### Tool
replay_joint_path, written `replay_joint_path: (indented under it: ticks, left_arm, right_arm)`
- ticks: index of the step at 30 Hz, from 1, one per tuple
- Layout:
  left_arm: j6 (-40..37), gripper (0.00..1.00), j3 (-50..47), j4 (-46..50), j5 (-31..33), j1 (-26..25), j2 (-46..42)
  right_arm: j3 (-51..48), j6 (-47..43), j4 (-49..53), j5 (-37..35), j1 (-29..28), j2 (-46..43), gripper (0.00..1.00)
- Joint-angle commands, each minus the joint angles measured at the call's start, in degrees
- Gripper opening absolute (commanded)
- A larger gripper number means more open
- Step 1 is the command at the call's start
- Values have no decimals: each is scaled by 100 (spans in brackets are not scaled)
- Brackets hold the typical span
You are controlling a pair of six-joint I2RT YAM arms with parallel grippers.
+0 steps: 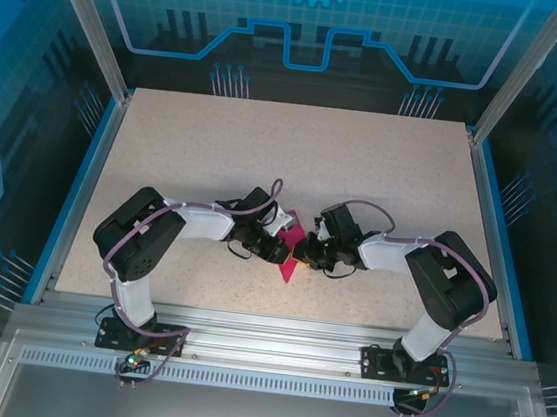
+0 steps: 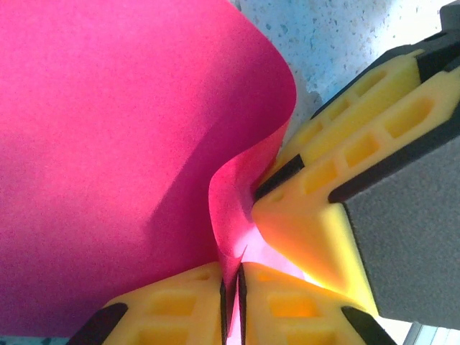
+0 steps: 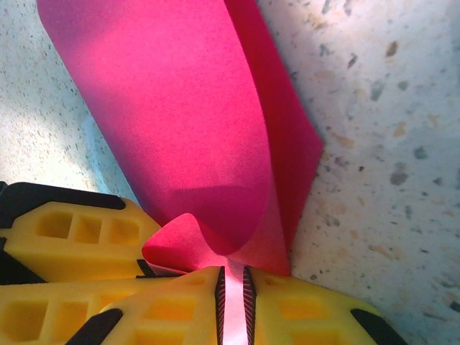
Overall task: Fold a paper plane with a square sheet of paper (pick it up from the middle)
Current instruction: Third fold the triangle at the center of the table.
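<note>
Near the front middle of the desk [image 1: 264,157], between the two arms, the square sheet of paper [image 1: 288,268] shows as a small magenta patch with one pointed corner aimed toward the arm bases. It does not lie flat. In the left wrist view the sheet [image 2: 108,144] swells up in a broad curve, then dips into a tight S-shaped bend at its lower edge. In the right wrist view it [image 3: 180,108] rolls over as a rounded loop, with a second layer beneath whose pointed corner rests on the speckled desk [image 3: 395,144].

Both arms hold their fingers slightly open around the sheet. The left fingers [image 2: 172,309] have their yellow pads slightly apart with a thin strip of pink in the gap. The right fingers [image 3: 302,309] are likewise slightly open around the paper, with a pale pink sliver between the ribbed pads.

The two pairs crowd each other. The right fingers [image 2: 338,165] come in from the right of the left wrist view, with their tip at the bend of the sheet. The left fingers [image 3: 72,237] sit just beside a small curled lip of paper in the right wrist view. From above, the left fingers [image 1: 276,251] and right fingers [image 1: 305,254] meet almost tip to tip over the magenta patch — elbows spread wide to either side.
</note>
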State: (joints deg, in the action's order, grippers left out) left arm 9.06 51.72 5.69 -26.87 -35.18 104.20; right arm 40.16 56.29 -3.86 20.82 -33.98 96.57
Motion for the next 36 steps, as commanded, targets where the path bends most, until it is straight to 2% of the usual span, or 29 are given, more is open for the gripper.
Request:
replay_joint_path:
  ticks: [1, 8, 17, 28, 36]
  left_arm:
    - [8, 16, 63, 190, -9, 12, 188]
    - [7, 16, 67, 221, -8, 14, 171]
    - [8, 16, 75, 244, 12, 15, 179]
    - [62, 16, 27, 265, 41, 17, 145]
    - [88, 15, 48, 331, 98, 12, 217]
  right_arm:
    - [44, -112, 230, -116, 98, 78, 18]
    - [298, -247, 246, 219, 288, -359, 19]
    - [404, -286, -26, 560, 458, 82, 19]
    - [584, -499, 211, 325, 551, 553, 19]
    - [683, -663, 385, 517, 697, -29, 20]
